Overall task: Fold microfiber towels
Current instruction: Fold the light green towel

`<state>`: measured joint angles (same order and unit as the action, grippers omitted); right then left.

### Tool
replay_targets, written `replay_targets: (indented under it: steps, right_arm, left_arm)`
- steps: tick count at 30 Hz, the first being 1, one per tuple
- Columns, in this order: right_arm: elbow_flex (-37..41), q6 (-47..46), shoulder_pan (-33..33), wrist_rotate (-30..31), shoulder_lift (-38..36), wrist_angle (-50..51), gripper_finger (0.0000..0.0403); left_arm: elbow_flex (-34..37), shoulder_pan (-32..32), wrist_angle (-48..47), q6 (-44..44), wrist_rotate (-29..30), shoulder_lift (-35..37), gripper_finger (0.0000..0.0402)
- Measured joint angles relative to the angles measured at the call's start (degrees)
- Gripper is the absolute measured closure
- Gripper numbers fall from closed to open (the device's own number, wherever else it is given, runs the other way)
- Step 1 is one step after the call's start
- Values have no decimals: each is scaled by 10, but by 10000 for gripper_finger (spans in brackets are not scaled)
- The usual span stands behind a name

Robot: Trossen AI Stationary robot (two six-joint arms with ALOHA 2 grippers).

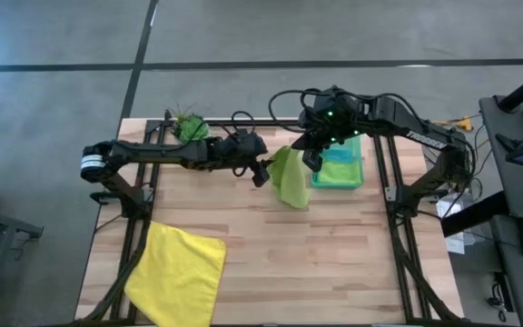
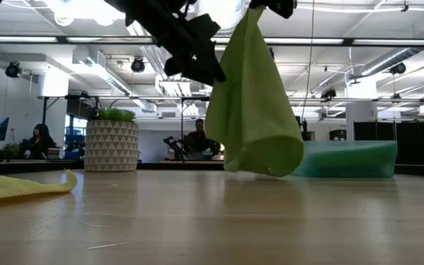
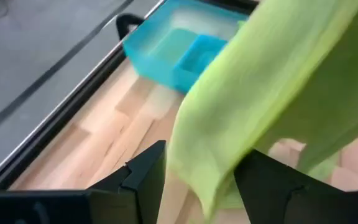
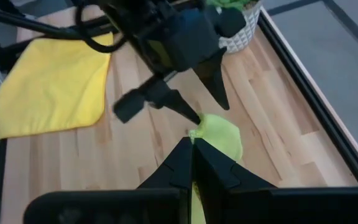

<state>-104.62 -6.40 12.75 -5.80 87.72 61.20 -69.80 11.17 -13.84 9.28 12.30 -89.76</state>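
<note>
Lime green towel (image 1: 290, 177) hangs above desk (image 1: 334, 263), beside teal bin (image 1: 338, 169), pinched at top corner by right gripper (image 4: 193, 138), fingers closed on cloth. Left gripper (image 3: 199, 180) fingers parted around hanging edge, no firm grip evident.

Risk: cloth slips past left fingers, or bunches when lowered.

Yellow towel (image 1: 178, 271) lies at desk's near left corner. Bin contents unclear; hanging towel's lower hem folded under, hidden.

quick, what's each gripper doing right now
left gripper: open, fingers either side of the hanging lime green towel.
right gripper: shut on the lime green towel's top, holding it up.
</note>
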Motion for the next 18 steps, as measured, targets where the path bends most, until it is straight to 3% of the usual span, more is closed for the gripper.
replay_targets:
  steps: [10, 18]
  right_arm:
    - [-39, 4, -1, -10, -4, 10, 394]
    - [-53, 3, -14, -32, -4, 16, 394]
  left_arm:
    - [48, 1, -18, 3, -16, 1, 236]
    - [77, 1, 48, -12, -61, 1, 236]
